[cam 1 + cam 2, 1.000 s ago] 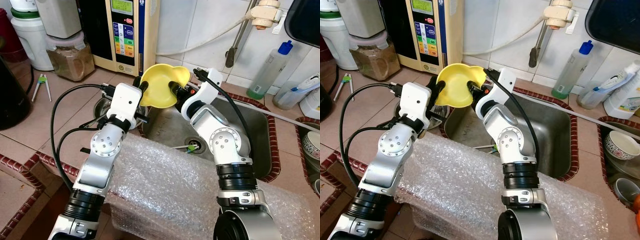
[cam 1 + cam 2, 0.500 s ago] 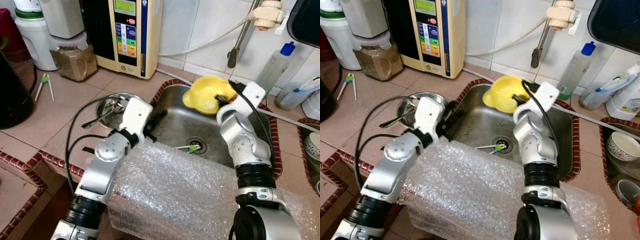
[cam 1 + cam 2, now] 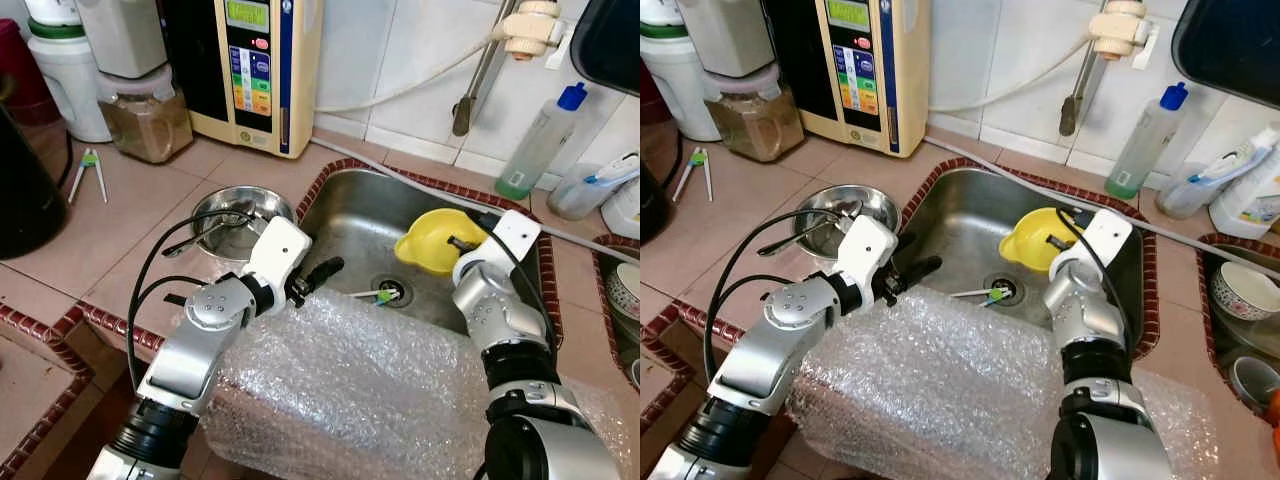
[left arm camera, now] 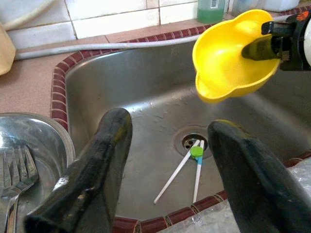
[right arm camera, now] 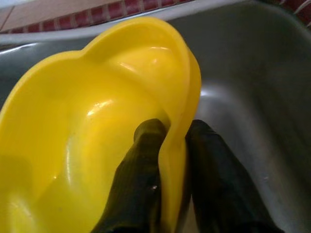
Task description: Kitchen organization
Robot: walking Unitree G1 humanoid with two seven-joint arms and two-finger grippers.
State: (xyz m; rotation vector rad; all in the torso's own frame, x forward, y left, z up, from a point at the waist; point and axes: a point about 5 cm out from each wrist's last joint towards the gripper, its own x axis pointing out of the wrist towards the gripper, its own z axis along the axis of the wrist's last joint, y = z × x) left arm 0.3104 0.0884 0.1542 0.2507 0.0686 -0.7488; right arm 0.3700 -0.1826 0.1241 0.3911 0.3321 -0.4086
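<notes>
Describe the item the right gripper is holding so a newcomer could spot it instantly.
Find the steel sink set in the tiled counter. Above its right half, the right gripper pinches the rim of a yellow bowl; it is the only bright yellow, wavy-rimmed thing there.

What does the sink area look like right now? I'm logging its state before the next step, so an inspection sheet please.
Surface: tiled counter around a steel sink; bubble wrap over the front edge.
Job's things: yellow bowl held above the sink; white tongs lying by the drain.
Clutter: steel bowl with cutlery left of the sink; bottle, jar, appliance by the wall.
Grippers: right claw pinches the yellow bowl's rim, one finger inside, one outside; left claw open at the sink's left edge, holding nothing.
Cables: black cables looping off the left arm.
Surroundings: tiled wall, hose to the tap.
</notes>
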